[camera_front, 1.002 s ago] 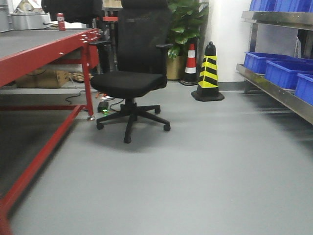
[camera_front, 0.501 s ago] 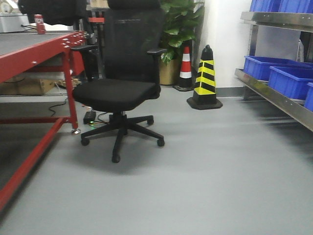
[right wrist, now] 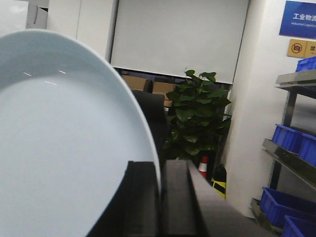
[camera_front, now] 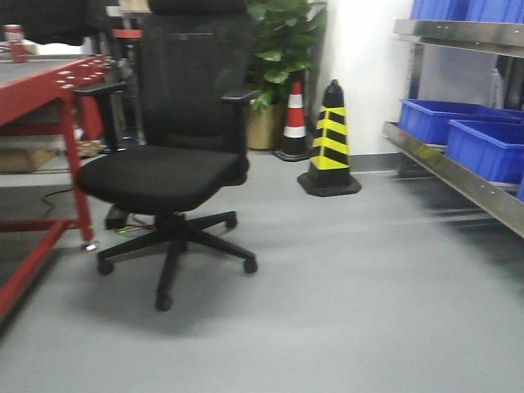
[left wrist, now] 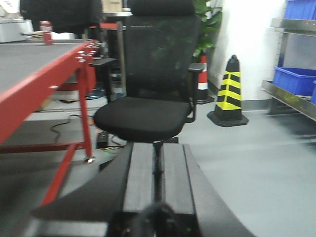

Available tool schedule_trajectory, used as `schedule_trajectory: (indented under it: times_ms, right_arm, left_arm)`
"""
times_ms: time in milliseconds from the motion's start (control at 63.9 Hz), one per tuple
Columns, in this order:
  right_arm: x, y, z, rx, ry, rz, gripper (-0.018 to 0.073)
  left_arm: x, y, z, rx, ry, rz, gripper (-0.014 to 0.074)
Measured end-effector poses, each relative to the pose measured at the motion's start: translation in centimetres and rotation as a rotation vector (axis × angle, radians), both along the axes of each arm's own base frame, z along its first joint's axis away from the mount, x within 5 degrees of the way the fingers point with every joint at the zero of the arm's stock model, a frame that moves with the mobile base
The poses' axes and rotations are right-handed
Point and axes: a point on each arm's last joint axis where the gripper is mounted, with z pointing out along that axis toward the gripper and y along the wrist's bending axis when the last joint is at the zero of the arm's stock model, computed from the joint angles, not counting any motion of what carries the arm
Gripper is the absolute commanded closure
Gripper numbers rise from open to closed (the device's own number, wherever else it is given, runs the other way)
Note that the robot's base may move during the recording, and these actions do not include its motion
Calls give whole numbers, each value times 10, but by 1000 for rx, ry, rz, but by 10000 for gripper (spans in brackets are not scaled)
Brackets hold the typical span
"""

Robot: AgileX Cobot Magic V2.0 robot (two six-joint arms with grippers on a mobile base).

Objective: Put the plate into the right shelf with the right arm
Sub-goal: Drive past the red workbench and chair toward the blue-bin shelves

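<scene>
The round white plate (right wrist: 64,138) is clamped in the right pincer (right wrist: 159,173); the left pincer (left wrist: 157,168) is together. The black chair (camera_front: 164,172) looks closer now, so the shiny steel shelf (camera_front: 458,178) is nearer.

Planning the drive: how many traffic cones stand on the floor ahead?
2: a black-and-yellow cone in front, and a red-and-white cone behind it to its left, beside the potted plant. The office chair may hide others.
</scene>
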Motion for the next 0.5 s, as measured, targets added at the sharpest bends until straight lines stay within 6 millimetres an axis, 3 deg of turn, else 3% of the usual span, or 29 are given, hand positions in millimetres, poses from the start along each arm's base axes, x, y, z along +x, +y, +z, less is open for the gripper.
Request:
schedule_trajectory:
  times_ms: [501]
  right_arm:
    - [0, 0, 0, 0, 0, 0, 495]
  left_arm:
    - [0, 0, 0, 0, 0, 0, 643]
